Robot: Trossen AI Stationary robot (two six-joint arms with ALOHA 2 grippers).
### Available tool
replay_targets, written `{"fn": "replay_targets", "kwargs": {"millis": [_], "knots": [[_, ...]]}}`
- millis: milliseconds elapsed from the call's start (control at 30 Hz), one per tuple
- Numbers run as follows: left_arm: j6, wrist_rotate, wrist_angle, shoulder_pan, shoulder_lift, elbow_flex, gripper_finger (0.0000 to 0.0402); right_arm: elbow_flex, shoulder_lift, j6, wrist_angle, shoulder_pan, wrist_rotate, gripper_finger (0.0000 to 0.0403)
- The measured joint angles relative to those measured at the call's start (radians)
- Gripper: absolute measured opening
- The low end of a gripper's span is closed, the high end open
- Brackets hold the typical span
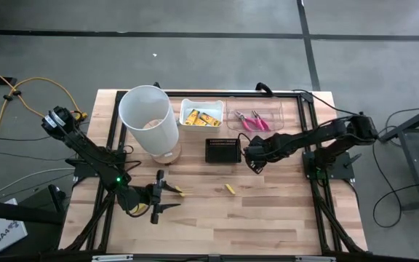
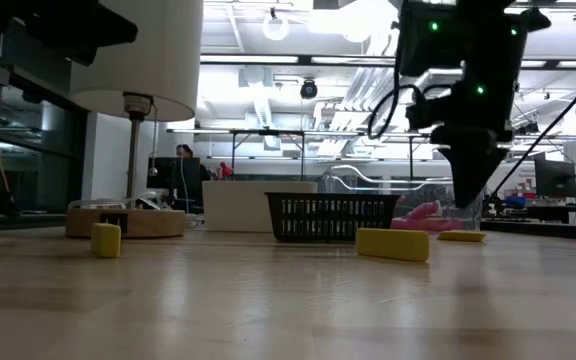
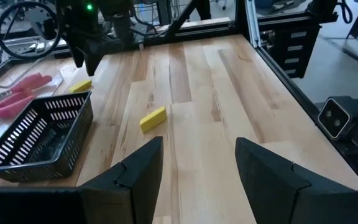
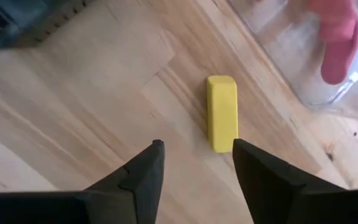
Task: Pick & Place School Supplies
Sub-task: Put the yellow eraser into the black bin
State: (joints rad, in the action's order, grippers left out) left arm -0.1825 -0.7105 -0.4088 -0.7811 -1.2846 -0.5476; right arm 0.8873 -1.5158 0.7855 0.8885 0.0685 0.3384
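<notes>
My right gripper (image 1: 254, 160) (image 4: 197, 158) is open and points down, just above a small yellow block (image 4: 222, 113) (image 2: 463, 236) that lies flat on the table beside the clear tray; it touches nothing. My left gripper (image 1: 169, 198) (image 3: 197, 168) is open and well up over the near left of the table. A second yellow block (image 1: 230, 188) (image 3: 153, 119) lies ahead of it on the wood. A third yellow block (image 1: 181, 193) (image 2: 106, 239) sits close by its far finger. Yellow packets (image 1: 200, 116) lie in a white tray. The pink-handled pliers (image 1: 255, 121) lie in the clear tray.
The tall white lamp (image 1: 149, 120) stands at the far left on a wooden base. The black mesh tray (image 1: 222, 151) (image 3: 36, 134) sits mid-table, just left of my right gripper. A black frame rail (image 1: 318, 196) runs along the right side. Bare wood stretches toward the near edge.
</notes>
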Motion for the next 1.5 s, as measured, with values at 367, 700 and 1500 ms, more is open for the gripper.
{"fn": "replay_targets", "kwargs": {"millis": [367,700,1500], "knots": [[0.0,0.0,-0.004,0.0,0.0,0.0,0.0193,-0.152,0.0,0.016,-0.128,0.018,0.054,0.0177],[0.0,0.0,-0.004,0.0,0.0,0.0,0.0193,-0.228,0.004,0.022,-0.249,0.026,0.108,0.0176],[0.0,0.0,-0.009,0.0,0.0,0.0,0.0193,-0.315,0.082,0.029,-0.329,0.021,0.123,0.0103]]}}
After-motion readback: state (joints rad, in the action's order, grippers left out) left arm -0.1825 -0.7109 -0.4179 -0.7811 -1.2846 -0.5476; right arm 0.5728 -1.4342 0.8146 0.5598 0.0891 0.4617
